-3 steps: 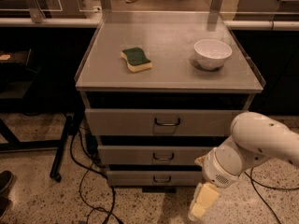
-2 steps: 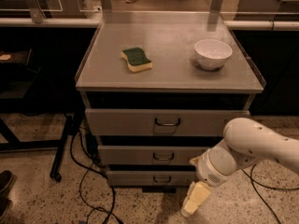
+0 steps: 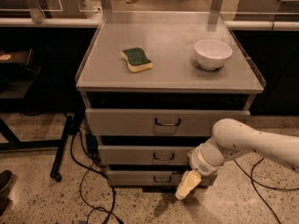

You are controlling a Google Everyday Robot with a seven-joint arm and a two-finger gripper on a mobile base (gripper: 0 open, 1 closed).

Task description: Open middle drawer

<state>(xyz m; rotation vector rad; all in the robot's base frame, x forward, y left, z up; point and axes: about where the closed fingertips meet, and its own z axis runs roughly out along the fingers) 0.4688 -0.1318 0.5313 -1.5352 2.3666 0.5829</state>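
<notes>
The middle drawer (image 3: 140, 155) is the medium-height grey front of the three in the metal cabinet, with a small dark wire handle (image 3: 163, 157) in a central recess. Its front sits roughly in line with the other two fronts. The taller top drawer (image 3: 121, 122) is above it and the narrow bottom drawer (image 3: 135, 178) is below. My gripper (image 3: 186, 186), cream-coloured at the end of a white arm (image 3: 243, 141), hangs in front of the bottom drawer's right part. It is below and right of the middle drawer's handle and does not touch the handle.
A green and yellow sponge (image 3: 137, 59) and a white bowl (image 3: 213, 53) sit on the cabinet top (image 3: 173, 73). Black cables (image 3: 88, 181) lie on the floor at the left. A black stand leg (image 3: 60, 150) and a shoe (image 3: 5, 183) are further left.
My arm and gripper have moved left and down, from the cabinet's lower right corner to in front of the bottom drawer. The drawers have not moved.
</notes>
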